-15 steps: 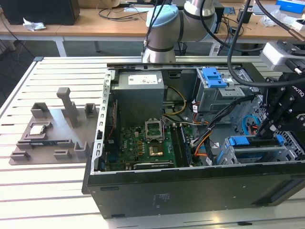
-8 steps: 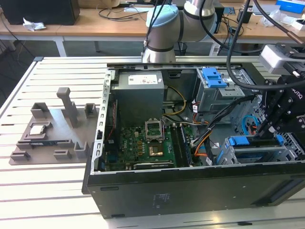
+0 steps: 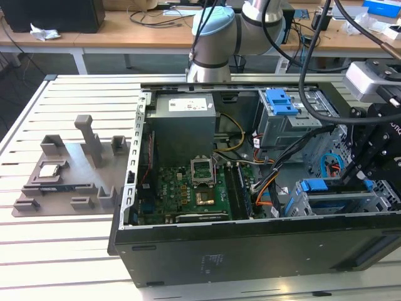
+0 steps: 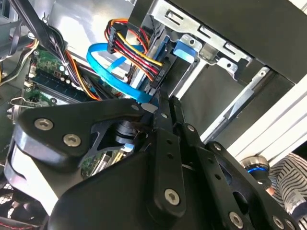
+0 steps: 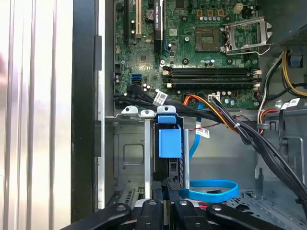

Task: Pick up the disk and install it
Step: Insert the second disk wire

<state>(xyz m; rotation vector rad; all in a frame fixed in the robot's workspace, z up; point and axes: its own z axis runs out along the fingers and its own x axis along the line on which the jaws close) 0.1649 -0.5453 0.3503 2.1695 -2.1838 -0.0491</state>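
Note:
The disk sits in the lower grey drive cage at the exterior view's right end of the open computer case, with its blue carrier rail on top. In the first wrist view the disk stands edge-on in its slot, blue tab toward the motherboard. My black gripper hangs over the cage's right end. In both wrist views its fingers are shut together, and the gripper presses its tips against the disk's near end. The disk's blue tab shows beyond the fingers.
A blue data cable and a multicoloured power plug lie close beside the fingers. Black and orange cables cross to the motherboard. A second blue bracket tops the upper cage, beside the grey power supply. A grey fixture plate lies left.

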